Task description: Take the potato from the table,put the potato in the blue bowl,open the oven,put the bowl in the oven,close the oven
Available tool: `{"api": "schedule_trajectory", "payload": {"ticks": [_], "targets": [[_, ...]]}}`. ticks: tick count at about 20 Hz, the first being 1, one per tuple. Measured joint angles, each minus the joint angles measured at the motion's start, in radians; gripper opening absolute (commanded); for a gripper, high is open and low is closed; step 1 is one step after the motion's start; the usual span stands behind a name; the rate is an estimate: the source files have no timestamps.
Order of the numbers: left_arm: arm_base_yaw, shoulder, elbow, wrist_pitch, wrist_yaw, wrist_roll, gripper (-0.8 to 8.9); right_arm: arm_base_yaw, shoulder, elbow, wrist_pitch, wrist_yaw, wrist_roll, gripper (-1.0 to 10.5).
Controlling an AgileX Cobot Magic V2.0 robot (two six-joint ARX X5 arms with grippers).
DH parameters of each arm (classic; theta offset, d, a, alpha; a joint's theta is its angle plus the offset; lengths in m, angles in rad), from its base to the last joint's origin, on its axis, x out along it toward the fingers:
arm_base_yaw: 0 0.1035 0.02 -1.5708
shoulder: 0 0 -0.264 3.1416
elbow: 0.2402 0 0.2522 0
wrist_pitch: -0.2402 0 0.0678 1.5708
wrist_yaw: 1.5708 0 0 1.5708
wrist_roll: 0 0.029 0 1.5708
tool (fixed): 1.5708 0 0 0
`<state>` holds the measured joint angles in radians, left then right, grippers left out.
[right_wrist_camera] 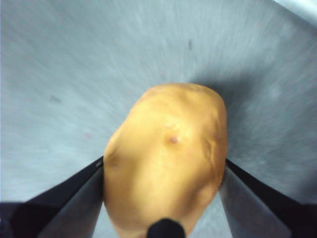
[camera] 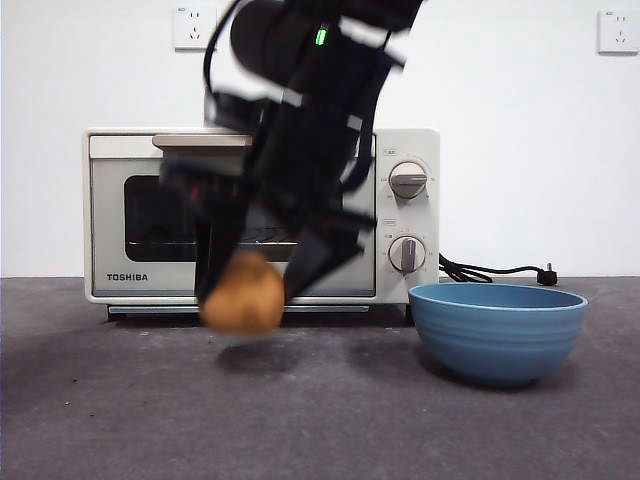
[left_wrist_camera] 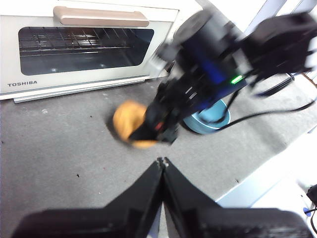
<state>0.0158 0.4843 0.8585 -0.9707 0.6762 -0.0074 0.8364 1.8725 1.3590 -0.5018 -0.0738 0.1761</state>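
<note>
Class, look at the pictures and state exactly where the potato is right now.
The potato is clamped in the right gripper, lifted just above the table in front of the oven door, left of the bowl in the front view.

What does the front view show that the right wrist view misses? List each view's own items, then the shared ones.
Front view only: the oven with its door shut, the blue bowl, a black cord, two wall sockets.

Right wrist view only: a small dark spot on the potato's skin, seen close up.

Both: the right gripper shut on the potato, above the table.
</note>
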Motion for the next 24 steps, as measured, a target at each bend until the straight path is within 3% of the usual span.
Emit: {"api": "schedule_trajectory", "payload": {"ticks": [2,5,11,15,19,24], "targets": [[0.000,0.000,0.000,0.000,0.000,0.001,-0.08,0.000,-0.106,0.000,-0.048,0.035,-0.006,-0.1],[0.000,0.000,0.000,0.000,0.000,0.005,-0.08,-0.017,-0.269,0.001,-0.194,0.163,-0.028,-0.1],[0.000,0.000,0.000,0.000,0.000,0.016,-0.08,-0.155,-0.430,-0.025,-0.363,0.183,-0.068,-0.1],[0.000,0.000,0.000,0.000,0.000,0.019,-0.08,-0.211,-0.435,-0.169,-0.294,0.178,-0.072,-0.1],[0.000,0.000,0.000,0.000,0.000,0.019,-0.08,-0.245,-0.434,-0.349,-0.118,0.126,-0.071,-0.1],[0.000,0.000,0.000,0.000,0.000,0.019,-0.08,-0.261,-0.430,-0.465,0.017,0.126,-0.071,-0.1]]}}
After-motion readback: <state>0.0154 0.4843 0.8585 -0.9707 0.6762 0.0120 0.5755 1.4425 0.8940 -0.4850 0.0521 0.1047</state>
